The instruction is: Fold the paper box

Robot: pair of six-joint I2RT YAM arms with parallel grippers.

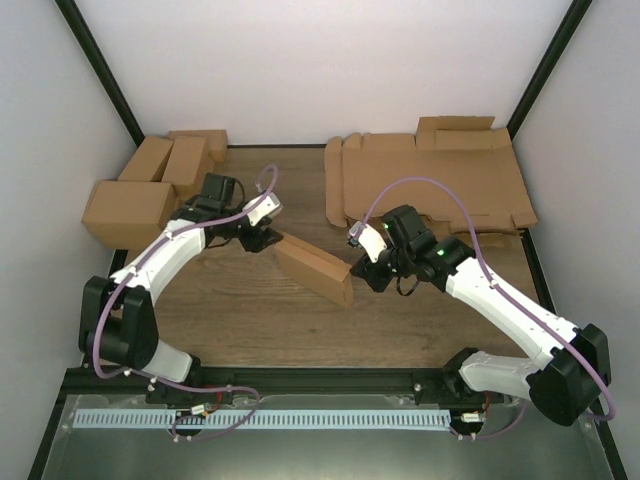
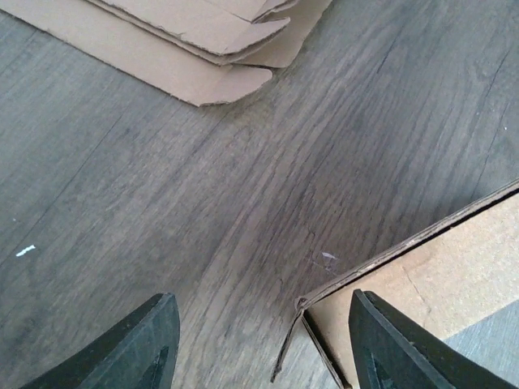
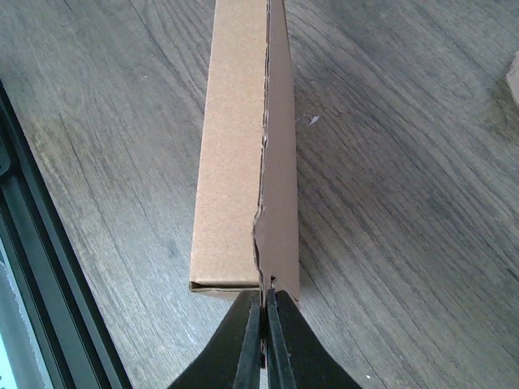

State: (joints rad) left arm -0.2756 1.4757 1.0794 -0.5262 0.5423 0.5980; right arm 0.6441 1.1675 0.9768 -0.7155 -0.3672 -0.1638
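Note:
The paper box lies mid-table as a long, narrow, partly folded brown piece, slanting from upper left to lower right. My left gripper sits at its upper-left end. In the left wrist view that gripper is open, with the box's corner and a thin loose flap between the fingers and nothing pinched. My right gripper is at the lower-right end. In the right wrist view it is shut on the box's thin upright panel edge.
A pile of flat brown sheets lies at the back right; its edge shows in the left wrist view. Several finished brown boxes stand at the back left. A black rail runs along the near edge.

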